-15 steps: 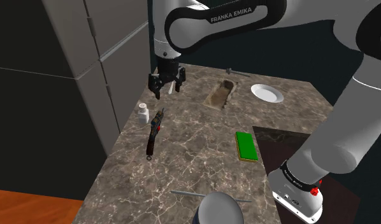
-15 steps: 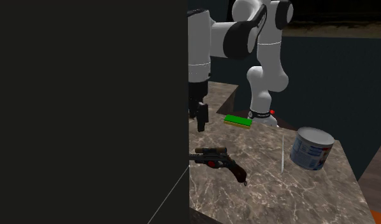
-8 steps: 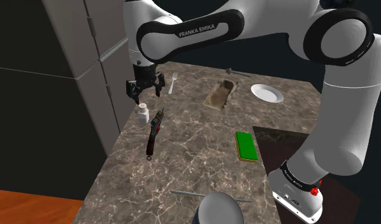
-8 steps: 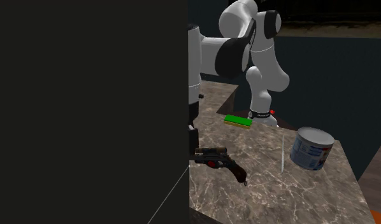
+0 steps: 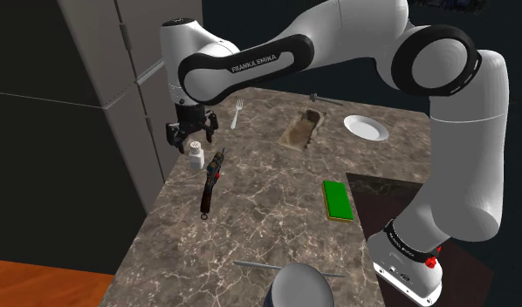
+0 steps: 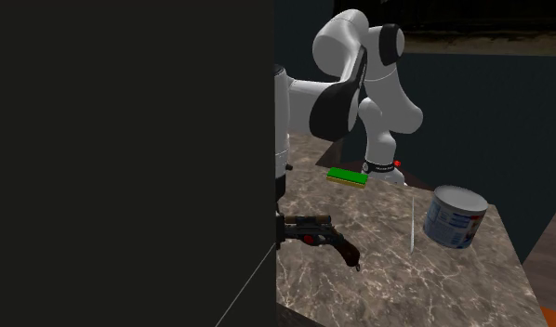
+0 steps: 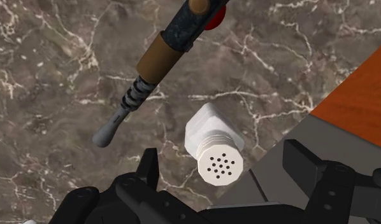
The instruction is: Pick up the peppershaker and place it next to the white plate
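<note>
The peppershaker [image 5: 196,155] is a small white bottle with a perforated round cap, standing near the counter's edge at the shoulder view's left. My black gripper [image 5: 192,139] hangs just above it, open. In the wrist view the shaker [image 7: 215,143] stands between the spread fingers [image 7: 148,167], which do not touch it, and the gripper [image 7: 225,167] is centred over its cap. The white plate [image 5: 366,128] lies far across the counter, toward the shoulder view's upper right.
A dark pistol-shaped tool [image 5: 212,179] lies right beside the shaker, also seen as the tool [image 7: 164,54] and the tool [image 6: 318,234]. A fork [image 5: 236,113], a brown tray [image 5: 303,129], a green block [image 5: 338,200] and a can [image 6: 456,217] sit on the marble counter [image 5: 268,218]. A grey cabinet [image 5: 120,78] borders the shaker's side.
The arm has swung toward the shoulder view's left and come down, bringing the gripper from above the fork to just over the peppershaker. Nothing else has moved.
</note>
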You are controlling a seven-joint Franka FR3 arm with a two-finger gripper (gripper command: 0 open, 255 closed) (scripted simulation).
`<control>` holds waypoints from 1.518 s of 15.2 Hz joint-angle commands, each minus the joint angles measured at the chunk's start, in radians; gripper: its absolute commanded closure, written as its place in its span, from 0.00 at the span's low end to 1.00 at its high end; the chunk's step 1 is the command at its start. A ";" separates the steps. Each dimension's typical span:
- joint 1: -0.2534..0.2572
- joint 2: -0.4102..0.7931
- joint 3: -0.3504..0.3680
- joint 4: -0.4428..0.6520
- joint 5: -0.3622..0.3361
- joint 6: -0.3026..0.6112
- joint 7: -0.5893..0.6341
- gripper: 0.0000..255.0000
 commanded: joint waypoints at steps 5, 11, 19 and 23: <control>-0.001 0.008 -0.002 -0.011 -0.004 0.019 0.001 0.00; -0.001 0.008 -0.002 -0.011 -0.004 0.019 0.001 1.00; -0.001 0.008 -0.002 -0.011 -0.004 0.019 0.001 1.00; -0.001 -0.009 0.002 0.017 0.005 -0.025 -0.005 1.00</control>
